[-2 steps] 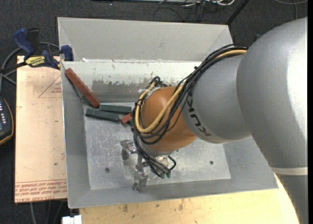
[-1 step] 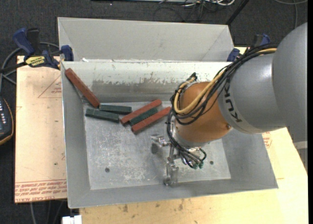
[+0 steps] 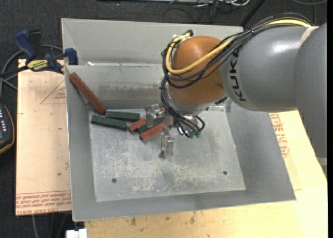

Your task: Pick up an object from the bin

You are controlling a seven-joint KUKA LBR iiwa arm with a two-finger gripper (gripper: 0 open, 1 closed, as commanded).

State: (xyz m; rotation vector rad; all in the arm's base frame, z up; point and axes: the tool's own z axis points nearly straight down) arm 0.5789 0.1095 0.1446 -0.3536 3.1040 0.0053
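Grey metal bin (image 3: 156,180), sloped walls, flat scuffed floor. The nearest part of the floor, towards six o'clock, carries no loose item.

Next in: the hand (image 3: 165,148) hangs low over the middle of the floor, pointing down, its tip at or just above the metal. Whether it is apart or together cannot be told from where I stand. No item can be made out in its grasp.

Governing relation: a short red-brown block (image 3: 150,133) lies just beside the hand, at about ten o'clock from it. Its long axis runs from eight to two o'clock, and its two o'clock end passes under the wrist hardware. In my judgement this is the nearest candidate, and the hand would need to shift towards ten o'clock to come over it.

Further out along nine to ten o'clock: a second red-brown block (image 3: 137,125) parted from the first by a dark green one, then two dark green bars (image 3: 117,113) lying almost side by side. Farthest, a long red-brown bar (image 3: 87,92) leans against the left wall, well apart from the hand.

Obstructions: the orange cover (image 3: 195,70) and looped cables (image 3: 179,60) hide the floor behind the hand towards one o'clock. Small grey parts under the wrist, near the blocks, are hard to assign to robot or bin.
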